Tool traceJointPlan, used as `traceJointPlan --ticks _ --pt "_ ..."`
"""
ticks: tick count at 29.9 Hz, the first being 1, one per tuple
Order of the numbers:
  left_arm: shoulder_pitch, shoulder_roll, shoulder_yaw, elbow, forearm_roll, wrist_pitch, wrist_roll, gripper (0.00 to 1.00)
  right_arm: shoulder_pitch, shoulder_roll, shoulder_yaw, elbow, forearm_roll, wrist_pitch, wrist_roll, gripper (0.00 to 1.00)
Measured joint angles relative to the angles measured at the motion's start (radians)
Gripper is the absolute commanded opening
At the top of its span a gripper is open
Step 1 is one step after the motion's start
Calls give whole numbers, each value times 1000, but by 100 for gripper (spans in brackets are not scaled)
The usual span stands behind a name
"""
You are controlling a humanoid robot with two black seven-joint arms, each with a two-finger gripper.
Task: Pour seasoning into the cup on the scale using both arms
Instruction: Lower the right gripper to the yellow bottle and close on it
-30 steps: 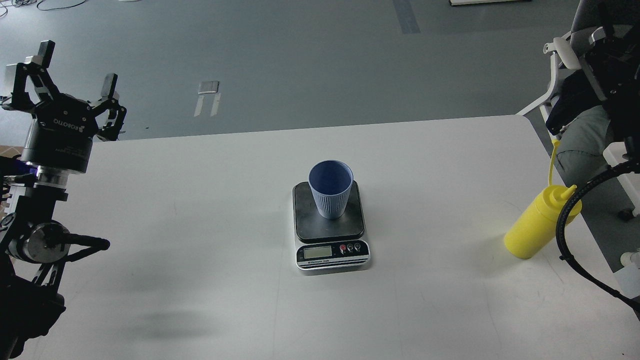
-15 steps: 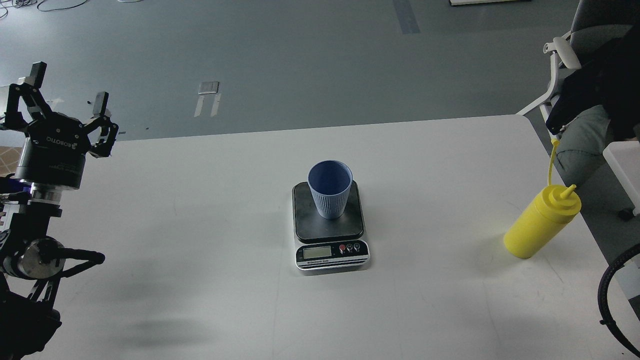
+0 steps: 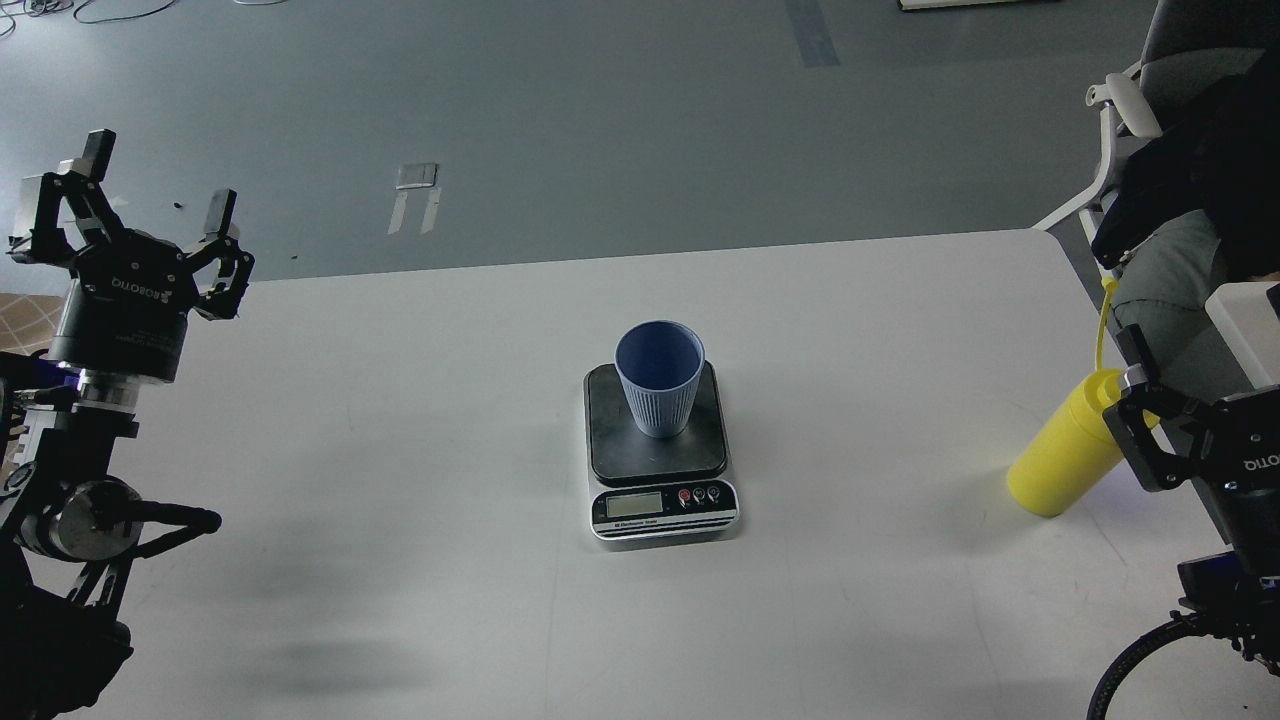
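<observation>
On the scale the cup waited, nothing poured yet; right gripper reached the seasoning, grip unclear; left gripper spread wide, empty.

One white table carries three things: one scale at its middle, one blue cup on that scale, one yellow bottle right of it.

Matt white desk; ribbed light-blue plastic cup; scale with dull dark platform, shiny silver front; smooth yellow plastic bottle.
</observation>
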Motion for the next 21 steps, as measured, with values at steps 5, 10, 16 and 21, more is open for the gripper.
traceJointPlan --ticks 5,10,16,21 --pt "24 0 -7 -5 0 0 0 99 -37 17 -55 -62 -12 0 0 100" --pt "42 2 -12 -16 0 0 0 99 -42 23 -68 -95 -13 0 0 100" --pt "46 5 -15 -31 0 0 0 99 -47 23 -61 -120 -7 0 0 100" --pt "46 5 -14 -32 0 0 0 99 -57 19 -43 -136 1 0 0 100"
